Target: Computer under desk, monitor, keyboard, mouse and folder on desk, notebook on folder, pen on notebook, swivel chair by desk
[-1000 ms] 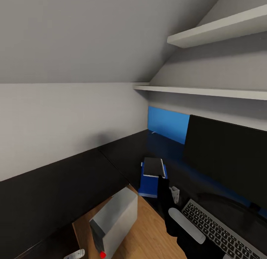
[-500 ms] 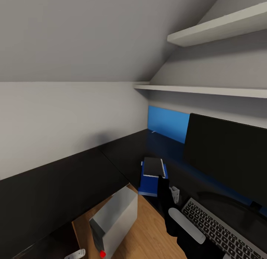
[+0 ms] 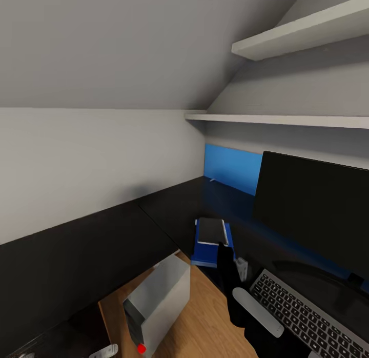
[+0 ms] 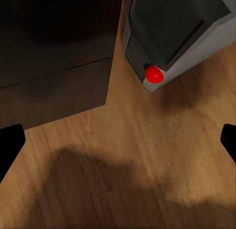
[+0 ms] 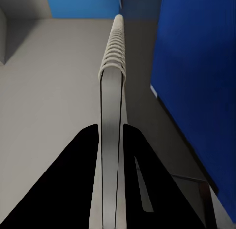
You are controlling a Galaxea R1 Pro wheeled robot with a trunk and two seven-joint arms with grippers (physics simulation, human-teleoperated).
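Right claw (image 5: 112,140) pinches the notebook (image 5: 112,86) by its edge, above the blue folder (image 3: 210,247) on the black worktop (image 3: 169,214), left of the keyboard (image 3: 307,317). Left claw (image 4: 118,140) is spread above the wood floor (image 4: 128,160) near the computer (image 4: 172,32).

Desk (image 3: 102,245) corner viewed from above by head camera, computer (image 4: 172,32) seen close overhead at left wrist and shared with head view, notebook (image 5: 112,116) edge viewed very closely at right wrist

Monitor (image 3: 312,209) cropped at frame edge
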